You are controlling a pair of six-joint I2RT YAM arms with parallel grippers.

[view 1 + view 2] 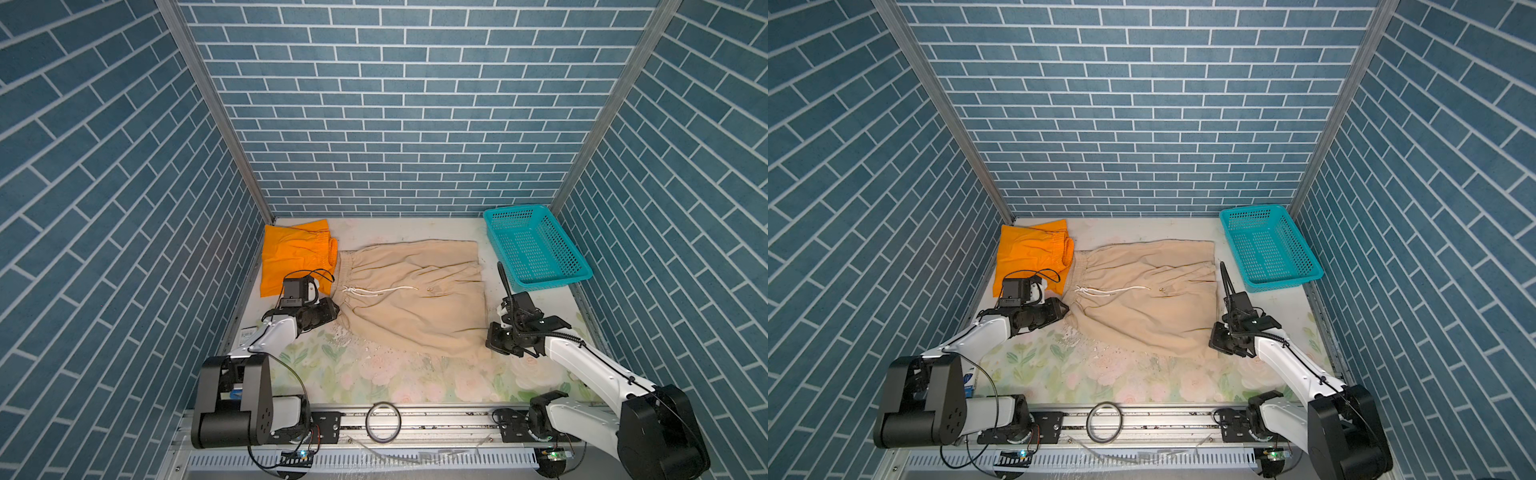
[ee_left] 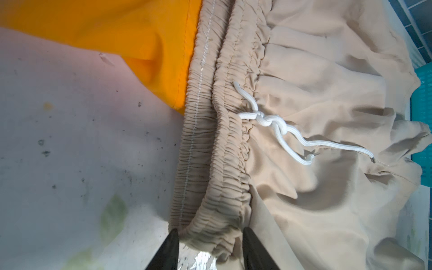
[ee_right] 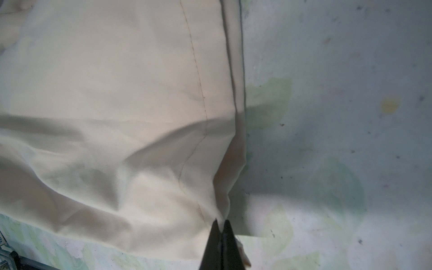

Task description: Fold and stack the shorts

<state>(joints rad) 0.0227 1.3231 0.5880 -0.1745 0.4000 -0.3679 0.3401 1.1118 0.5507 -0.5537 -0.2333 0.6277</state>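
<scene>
Right under my right wrist camera, my right gripper (image 3: 221, 222) is clenched, its two black fingertips pressed together on the corner of a hem of the beige shorts (image 1: 415, 299), and the cloth puckers up towards the pinch. Under my left wrist camera, my left gripper (image 2: 210, 231) has its jaws standing apart, one on each side of the near end of the gathered elastic waistband (image 2: 210, 163). The bunched band fills most of the gap, but I do not see it squeezed. The beige pair lies spread across the middle of the floral table mat (image 1: 395, 374), with its waistband towards my left arm and its leg hems towards my right. The white drawstring (image 2: 268, 121) is knotted at the waistband and its two loose ends trail over the front of the cloth. The orange shorts (image 1: 295, 257) lie flat in the far left corner, with one edge touching the beige waistband. The teal perforated basket (image 1: 548, 282) stands in the far right corner, just beside the beige pair's far hem.
</scene>
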